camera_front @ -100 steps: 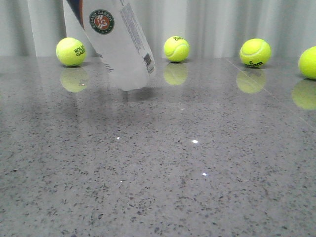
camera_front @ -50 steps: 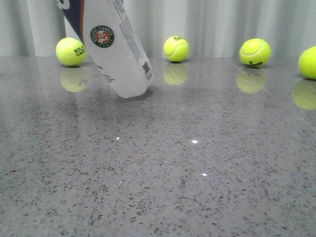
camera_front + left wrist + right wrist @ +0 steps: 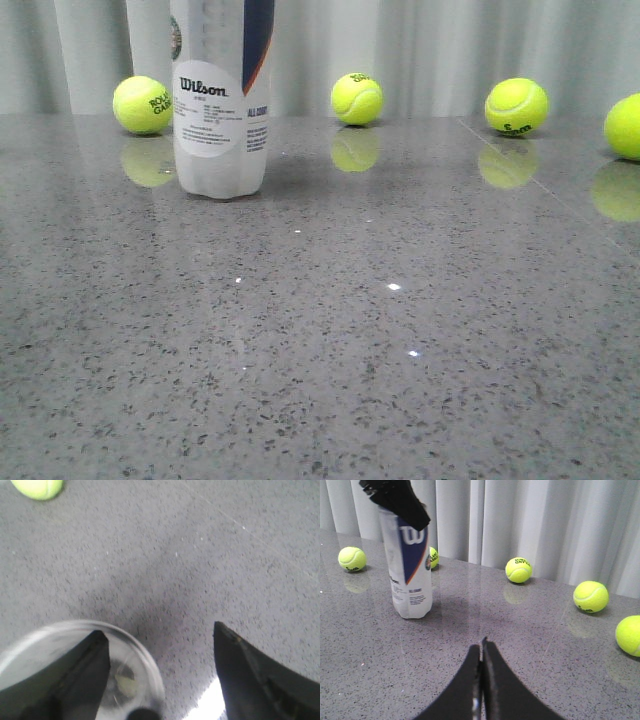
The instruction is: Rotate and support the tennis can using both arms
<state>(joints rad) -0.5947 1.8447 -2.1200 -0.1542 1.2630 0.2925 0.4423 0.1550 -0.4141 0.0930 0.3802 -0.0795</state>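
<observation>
Presently catalogued, largest first. Grey speckled stone table [image 3: 400,340]: glossy, mirroring everything on it. Wilson tennis can [image 3: 220,100]: stood upright on its base at the table's far left, before the white curtain [image 3: 530,520]; open metal-rimmed mouth seen from above in the left wrist view. Left gripper [image 3: 160,675]: fingers spread wide at the can's top, one finger [image 3: 75,675] over the rim, the other beside the can above bare table; whether touching the rim, not determinable. Right gripper [image 3: 481,690]: fingers pressed together, empty, well apart from the can, pointed toward it. Tennis balls: four in front view, the nearest [image 3: 143,105] just behind the can. Hazard noted: tall, light can likely tipped by any sideways brush of the straddling finger, with no support on the right side.
</observation>
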